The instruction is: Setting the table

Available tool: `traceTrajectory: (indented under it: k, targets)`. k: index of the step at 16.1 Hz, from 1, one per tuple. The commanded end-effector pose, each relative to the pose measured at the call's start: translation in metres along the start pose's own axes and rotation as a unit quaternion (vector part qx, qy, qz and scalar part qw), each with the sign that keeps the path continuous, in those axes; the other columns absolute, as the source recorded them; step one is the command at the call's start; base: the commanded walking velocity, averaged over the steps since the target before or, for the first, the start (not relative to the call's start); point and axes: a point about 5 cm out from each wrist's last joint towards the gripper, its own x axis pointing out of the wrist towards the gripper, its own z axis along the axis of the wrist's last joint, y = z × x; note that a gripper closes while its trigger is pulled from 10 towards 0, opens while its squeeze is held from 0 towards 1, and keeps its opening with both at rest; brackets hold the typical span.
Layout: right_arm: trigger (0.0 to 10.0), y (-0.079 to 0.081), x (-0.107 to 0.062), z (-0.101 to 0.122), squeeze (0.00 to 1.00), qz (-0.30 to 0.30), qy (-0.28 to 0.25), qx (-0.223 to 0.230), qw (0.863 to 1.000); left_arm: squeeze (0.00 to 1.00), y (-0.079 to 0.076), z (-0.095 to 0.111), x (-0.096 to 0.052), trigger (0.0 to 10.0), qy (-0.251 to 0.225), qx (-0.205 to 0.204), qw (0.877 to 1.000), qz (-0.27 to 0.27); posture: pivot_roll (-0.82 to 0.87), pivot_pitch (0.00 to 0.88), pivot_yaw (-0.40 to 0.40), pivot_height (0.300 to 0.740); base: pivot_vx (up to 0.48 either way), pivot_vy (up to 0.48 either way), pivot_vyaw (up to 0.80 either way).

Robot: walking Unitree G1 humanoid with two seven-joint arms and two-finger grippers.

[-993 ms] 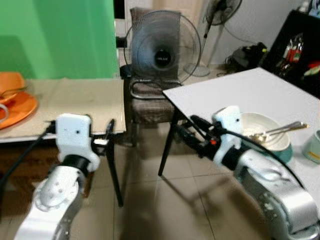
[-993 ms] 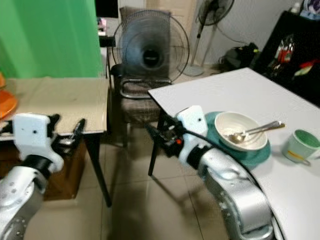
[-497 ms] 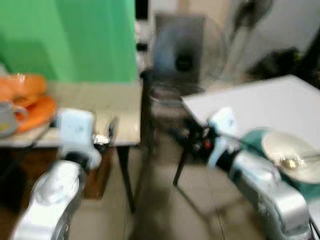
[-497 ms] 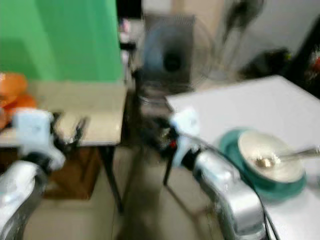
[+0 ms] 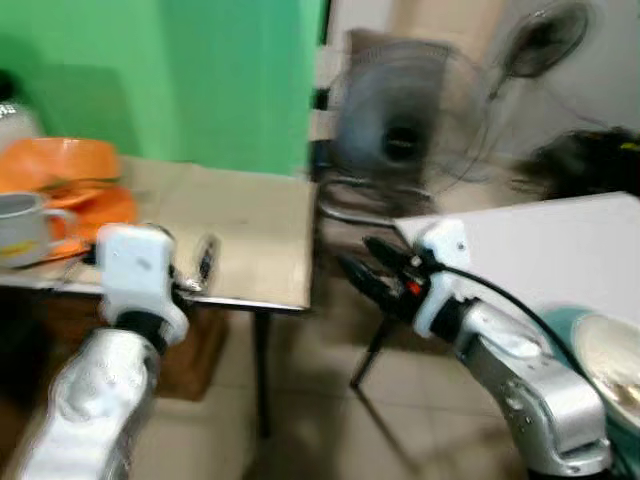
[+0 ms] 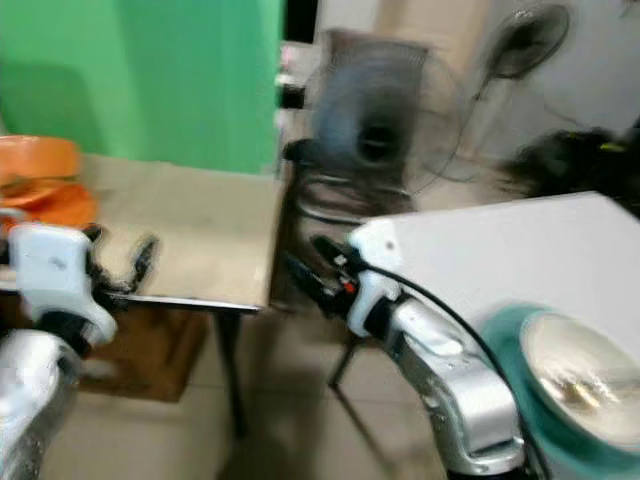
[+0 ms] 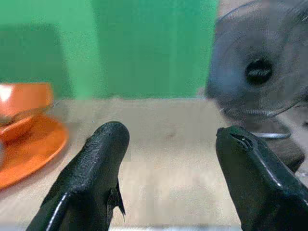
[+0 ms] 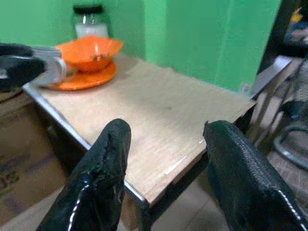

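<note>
**Facing two tables with both tools empty**

Reaching forward from the lower corners, the two silver arms hold their tools out over the floor. The left tool point(image 5: 203, 262) has its black fingers point(image 7: 98, 159) spread apart with nothing between them, and it hangs at the near edge of the wooden table point(image 5: 250, 225). The right tool point(image 5: 372, 270) also has its fingers point(image 8: 108, 159) apart and empty; it sits in the gap between the wooden table and the white table point(image 5: 540, 240), pointing toward the wooden one.

At the near right, on the white table, a white bowl point(image 6: 585, 365) rests in a teal plate point(image 6: 500, 345); both are blurred, and what lies in the bowl cannot be made out.

On the left, the wooden table carries the other dishes at its far left end: a grey mug point(image 5: 25, 225) stands just beside an orange plate point(image 5: 105, 210), and an orange bowl point(image 5: 60, 163) sits on that plate. In the right wrist view a jar with a black lid point(image 8: 88, 20) stands behind the orange bowl, against the green wall point(image 5: 200, 70). The middle and right part of this table top is bare wood.

Farther back, between the two tables, a chair point(image 5: 350, 195) holds a round fan point(image 5: 400, 125). A second fan on a stand point(image 5: 540, 35) rises behind it, by the pale wall. Dark objects on the floor at the far right are too blurred to name.
</note>
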Motion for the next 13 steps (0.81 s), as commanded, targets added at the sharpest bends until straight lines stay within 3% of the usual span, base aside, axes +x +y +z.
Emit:
traceTrajectory:
  k: [1,3,6,10,13]
  targets:
    - [10.0,0.007,0.004,0.003,0.00,0.024,-0.010,0.002,1.000,0.00,0.005,0.005,-0.003,10.0,-0.011,0.009,1.000,0.014,0.02,0.000,-0.087,0.740,0.341,0.000,0.80]
    - [10.0,0.008,-0.002,-0.002,0.00,0.022,-0.008,0.006,1.000,0.00,0.002,0.003,-0.007,10.0,-0.004,0.014,1.000,0.003,0.02,0.000,-0.069,0.740,0.341,0.000,0.80]
    - [10.0,0.000,-0.010,-0.008,0.00,-0.054,-0.024,0.058,0.997,0.00,-0.002,0.003,-0.001,10.0,-0.003,0.022,1.000,-0.022,-0.01,0.000,-0.025,0.740,0.341,0.000,0.44]
    - [10.0,-0.025,-0.017,-0.002,0.00,-0.180,-0.053,0.041,0.981,0.00,-0.005,0.004,0.015,10.0,-0.015,0.021,0.999,-0.048,-0.06,0.000,0.023,0.740,0.339,0.000,0.00]
    - [10.0,-0.034,-0.021,0.008,0.00,-0.211,-0.070,0.017,0.975,0.00,-0.004,0.006,0.021,10.0,-0.025,-0.004,0.999,-0.037,-0.06,0.000,0.023,0.740,0.213,0.000,0.00]
